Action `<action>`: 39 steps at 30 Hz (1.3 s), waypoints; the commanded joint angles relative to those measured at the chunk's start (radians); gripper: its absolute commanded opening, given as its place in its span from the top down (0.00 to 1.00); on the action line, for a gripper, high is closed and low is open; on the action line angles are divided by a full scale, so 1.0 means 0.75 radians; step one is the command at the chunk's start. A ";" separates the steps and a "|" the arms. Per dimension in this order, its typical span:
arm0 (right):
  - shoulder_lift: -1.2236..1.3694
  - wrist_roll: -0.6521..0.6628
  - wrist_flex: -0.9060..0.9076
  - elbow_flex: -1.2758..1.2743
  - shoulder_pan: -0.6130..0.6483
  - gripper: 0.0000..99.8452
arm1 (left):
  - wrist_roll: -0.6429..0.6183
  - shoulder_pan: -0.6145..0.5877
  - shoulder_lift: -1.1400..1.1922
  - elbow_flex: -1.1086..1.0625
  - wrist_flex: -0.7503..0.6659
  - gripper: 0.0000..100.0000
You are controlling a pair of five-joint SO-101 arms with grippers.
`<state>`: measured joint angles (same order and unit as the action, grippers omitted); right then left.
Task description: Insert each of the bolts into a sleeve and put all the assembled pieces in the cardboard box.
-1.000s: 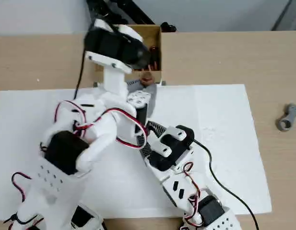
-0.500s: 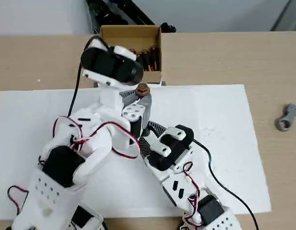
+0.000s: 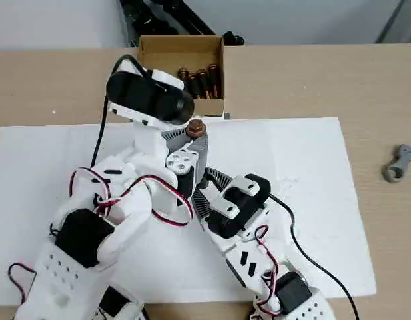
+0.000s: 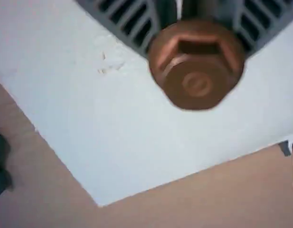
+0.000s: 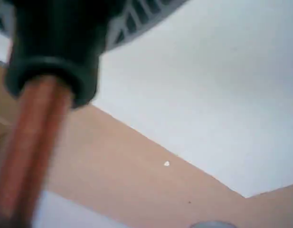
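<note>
Plainly, the left jaws are clamped on the bolt [image 3: 195, 127] just under its head, holding it off the paper [image 3: 305, 200] near the box [image 3: 158, 57]. The right jaws grip the sleeve [image 5: 51, 52] with a copper shaft through it, probably steadying the mating.

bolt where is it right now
In the high view the bolt sits in the left hand, over the white sheet's far edge, just in front of the cardboard box.
</note>
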<state>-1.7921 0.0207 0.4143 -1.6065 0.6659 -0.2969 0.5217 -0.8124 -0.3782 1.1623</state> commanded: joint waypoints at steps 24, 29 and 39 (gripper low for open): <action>-0.024 0.002 -0.024 0.084 0.003 1.00 | 0.135 0.129 -0.035 -0.132 0.125 0.95; -0.024 0.002 -0.024 0.090 0.003 1.00 | 0.039 0.074 -0.031 -0.130 0.174 0.86; -0.013 0.002 -0.034 0.092 0.003 1.00 | 0.008 -0.080 -0.029 -0.087 0.321 0.82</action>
<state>-1.7921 0.0222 0.4143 -1.6034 0.6644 -0.2831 0.4772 -0.8309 -0.4826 1.3848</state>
